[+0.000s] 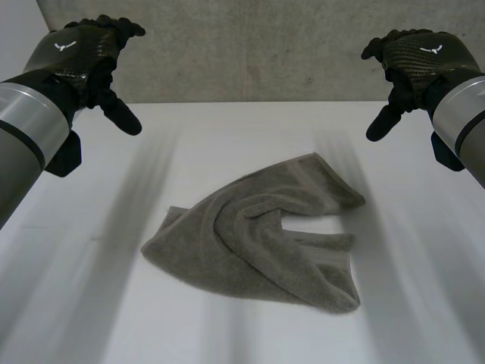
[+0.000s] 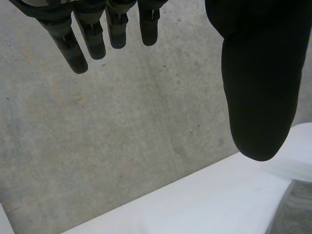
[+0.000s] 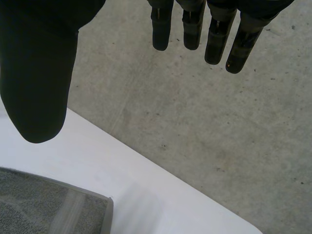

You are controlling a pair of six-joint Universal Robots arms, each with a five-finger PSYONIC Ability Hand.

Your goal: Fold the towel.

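Note:
A grey towel [image 1: 265, 239] lies crumpled in the middle of the white table [image 1: 91, 303], one flap thrown over itself. My left hand [image 1: 91, 57] hovers high at the far left, well away from the towel, its fingers [image 2: 83, 41] straight and apart from the thumb [image 2: 261, 87], holding nothing. My right hand [image 1: 405, 64] hangs at the far right, also off the towel, with fingers [image 3: 214, 34] and thumb [image 3: 36, 83] spread and empty. A corner of the towel [image 3: 44, 207] lies on the table below the right thumb; another bit of the towel [image 2: 297, 209] lies below the left thumb.
A grey concrete wall [image 1: 258, 53] rises just behind the table's far edge [image 1: 250, 102]. Bare white tabletop surrounds the towel on every side.

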